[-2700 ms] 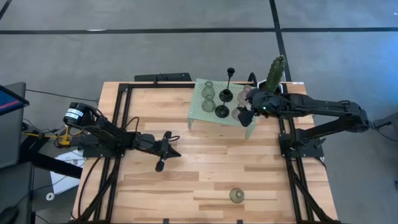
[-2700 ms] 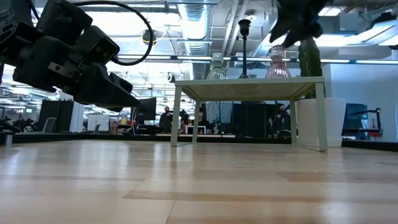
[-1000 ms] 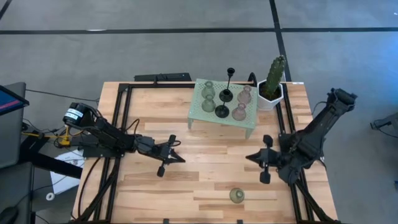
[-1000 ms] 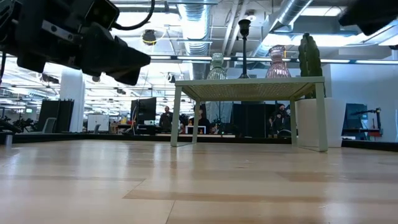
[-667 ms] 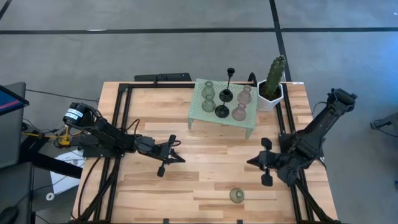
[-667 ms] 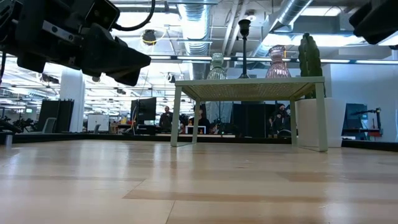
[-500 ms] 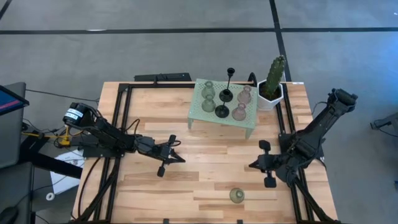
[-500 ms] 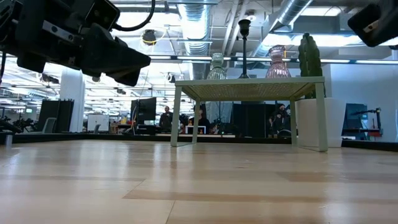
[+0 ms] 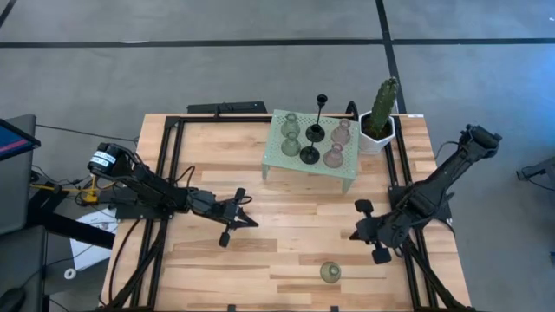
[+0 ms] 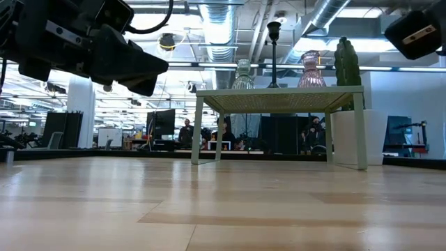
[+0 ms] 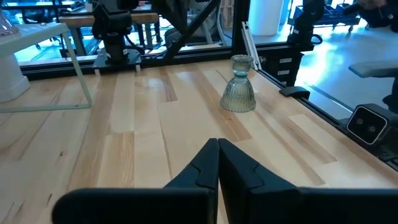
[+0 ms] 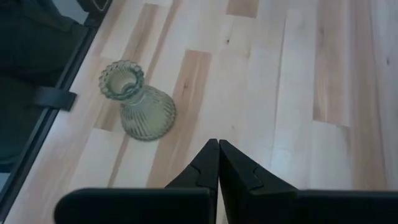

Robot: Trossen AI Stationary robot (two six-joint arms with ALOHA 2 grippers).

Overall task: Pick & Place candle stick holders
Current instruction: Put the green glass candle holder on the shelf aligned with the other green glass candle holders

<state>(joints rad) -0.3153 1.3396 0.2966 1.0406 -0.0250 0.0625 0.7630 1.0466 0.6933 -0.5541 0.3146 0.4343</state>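
One ribbed green glass candle holder [image 9: 329, 272] stands alone at the near edge of the wooden counter [image 9: 286, 217]; both grippers empty, fingers pressed together.
Right gripper [image 9: 353, 236] hovers just beside it, pointed down toward it; left gripper [image 9: 252, 222] hangs mid-counter, well apart. Mint-green mesh stand [image 9: 282, 160] carries two green holders [image 9: 290, 130], two pink ones [image 9: 337, 144], and two tall thin black stem holders [image 9: 317, 117]. White-potted cactus [image 9: 381, 113] sits beside the stand.
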